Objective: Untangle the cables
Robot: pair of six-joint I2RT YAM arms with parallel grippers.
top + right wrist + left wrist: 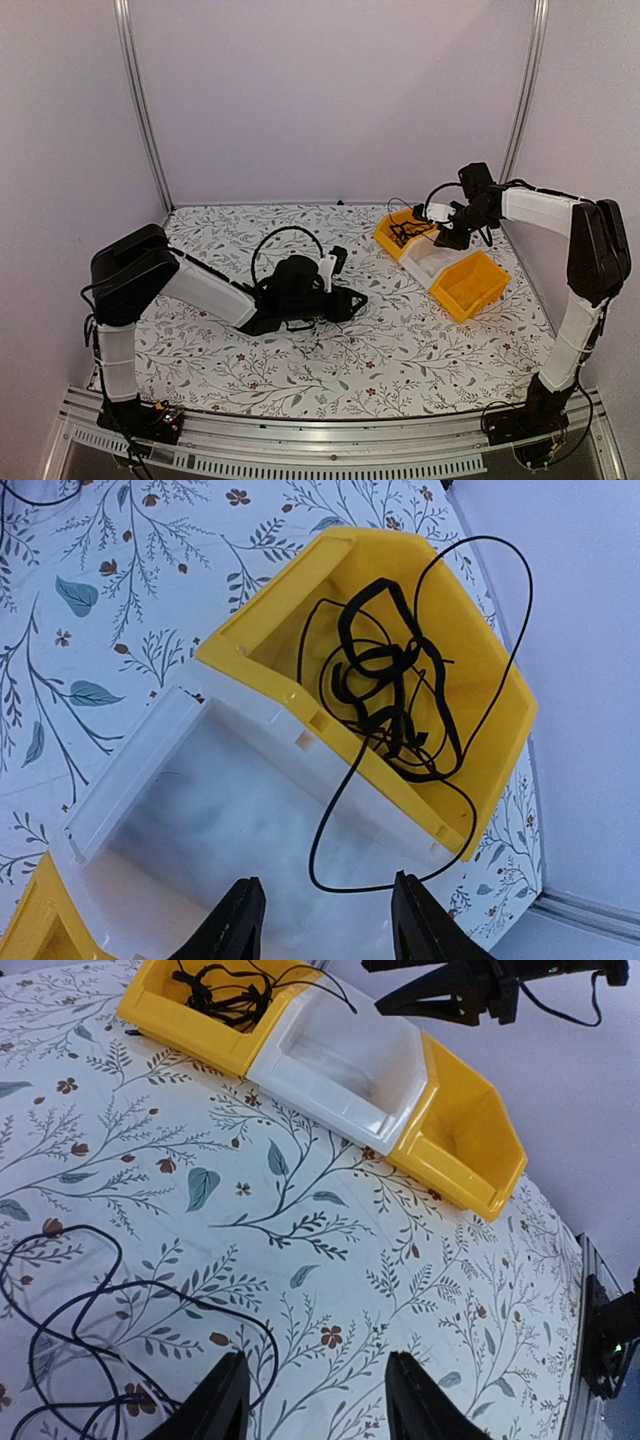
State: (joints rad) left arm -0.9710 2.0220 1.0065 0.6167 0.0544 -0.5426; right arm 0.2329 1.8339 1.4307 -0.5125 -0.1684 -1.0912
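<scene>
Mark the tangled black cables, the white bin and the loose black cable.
tangled black cables (385, 662): right wrist view, middle of the knot.
white bin (320, 1100): left wrist view, its near wall.
loose black cable (104, 1237): left wrist view, a loop.

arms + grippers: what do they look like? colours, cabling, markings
Both match: the left arm and right arm have white link shells with black joint housings. A thick black hose loops over each wrist. The left gripper and right gripper have black, tapered fingers. No markings legible.
</scene>
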